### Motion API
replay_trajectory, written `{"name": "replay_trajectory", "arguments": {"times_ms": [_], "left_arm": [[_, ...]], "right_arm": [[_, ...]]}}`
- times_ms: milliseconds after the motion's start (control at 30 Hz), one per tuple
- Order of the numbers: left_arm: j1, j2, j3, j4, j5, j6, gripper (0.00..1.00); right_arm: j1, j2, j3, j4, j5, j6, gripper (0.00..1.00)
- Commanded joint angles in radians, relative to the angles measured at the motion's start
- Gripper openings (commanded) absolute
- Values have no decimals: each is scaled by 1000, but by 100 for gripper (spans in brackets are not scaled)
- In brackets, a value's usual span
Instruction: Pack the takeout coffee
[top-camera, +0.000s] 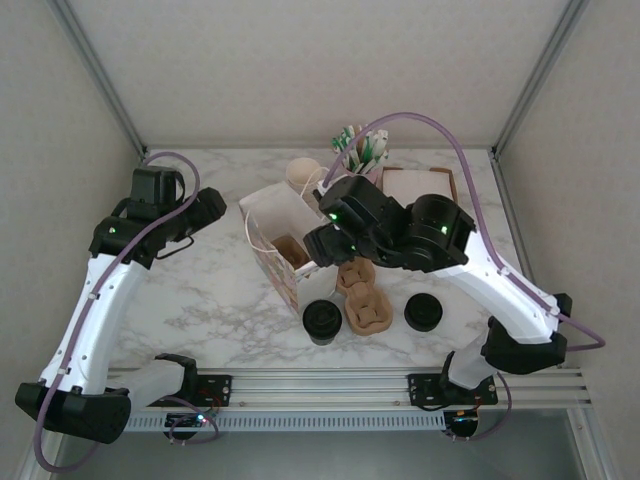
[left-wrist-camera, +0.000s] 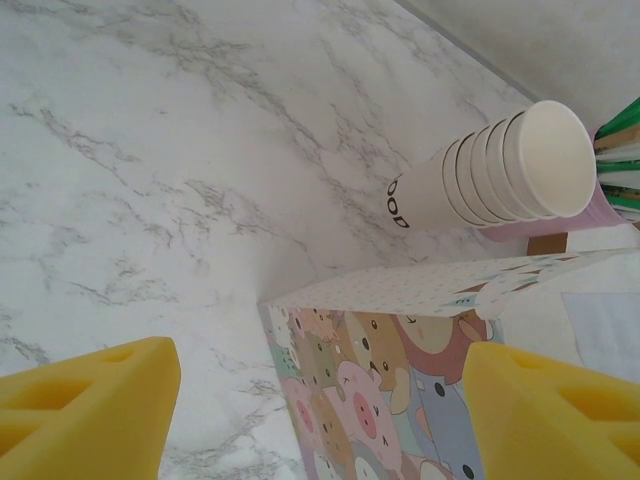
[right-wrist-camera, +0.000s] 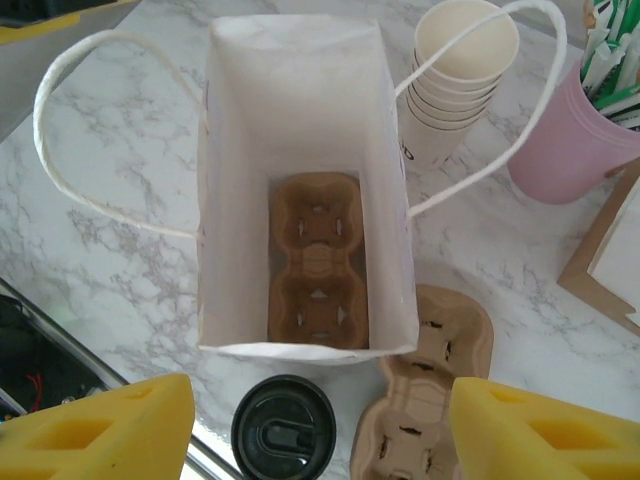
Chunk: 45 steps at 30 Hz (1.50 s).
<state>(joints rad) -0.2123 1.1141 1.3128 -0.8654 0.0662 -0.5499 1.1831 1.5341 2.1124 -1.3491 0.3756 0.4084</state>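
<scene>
Only readable writing: dark letters, roughly "DOD", running sideways on the bottom cup of the cup stack (left-wrist-camera: 500, 170); the rest is curving out of sight. The bag (right-wrist-camera: 300, 120) is showing a cartoon bear-and-pig print on its outside, no legible words. The bag is standing upright and open on the table (top-camera: 210, 290), handles splayed to either side, with one carrier (right-wrist-camera: 318, 262) lying flat on its floor. Right claw (right-wrist-camera: 320, 440) is hovering above the bag's near edge, yellow pads spread wide, gripping nothing; the bag mouth is sitting between and beyond the pads. Left claw (left-wrist-camera: 320, 415) is also gaping wide and empty, hanging over bare table left of the bag, facing the cup stack. A spare carrier is lying just beside the bag, a black lid (right-wrist-camera: 283, 430) in front of it, a second lid (top-camera: 423, 312) past the carrier. A pink holder (right-wrist-camera: 565, 140) of green-and-white sticks is standing beside the cups, a box (top-camera: 418, 185) next to it.
</scene>
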Motion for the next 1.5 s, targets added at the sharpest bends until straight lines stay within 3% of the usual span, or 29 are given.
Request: {"name": "replay_trajectory", "arguments": {"times_ms": [0,533,1033,1467], "left_arm": [[8,-13,-15,-12,5,-1,74],[8,-39,-27,-65,-38,2,74],[8,-108,-108,-72,-58,-18,75],[8,-114,-140,-66,-52,-22,76]], "right_arm": [[12,-84,-62,7,39,21,69],[12,-480,-782,303,-70,-57,74],[22,-344,-911,421,-266,42,81],[121,-149,-926,464,-149,128,87]]}}
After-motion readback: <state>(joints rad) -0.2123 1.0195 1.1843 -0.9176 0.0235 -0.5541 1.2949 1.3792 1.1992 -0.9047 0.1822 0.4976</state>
